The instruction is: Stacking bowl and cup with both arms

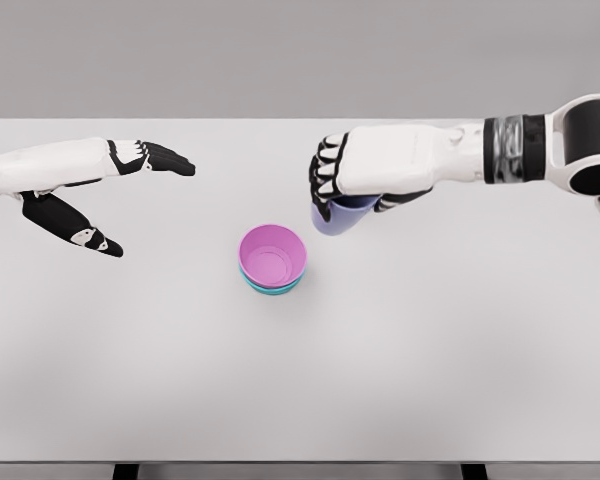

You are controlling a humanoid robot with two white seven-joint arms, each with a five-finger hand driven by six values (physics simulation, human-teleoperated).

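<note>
A pink bowl [273, 255] sits nested in a teal bowl [272, 287] at the middle of the white table [300, 390]. My right hand [342, 182] is shut on a lavender cup [335, 215], holding it tilted just above and to the right of the bowls; the fingers cover the cup's upper part. My left hand [120, 200] hovers at the left of the table with fingers spread, thumb pointing down-right, holding nothing, well apart from the bowls.
The table's far edge runs along the grey wall [300, 60]; its near edge is at the bottom of the view, with dark legs [125, 471] showing beneath.
</note>
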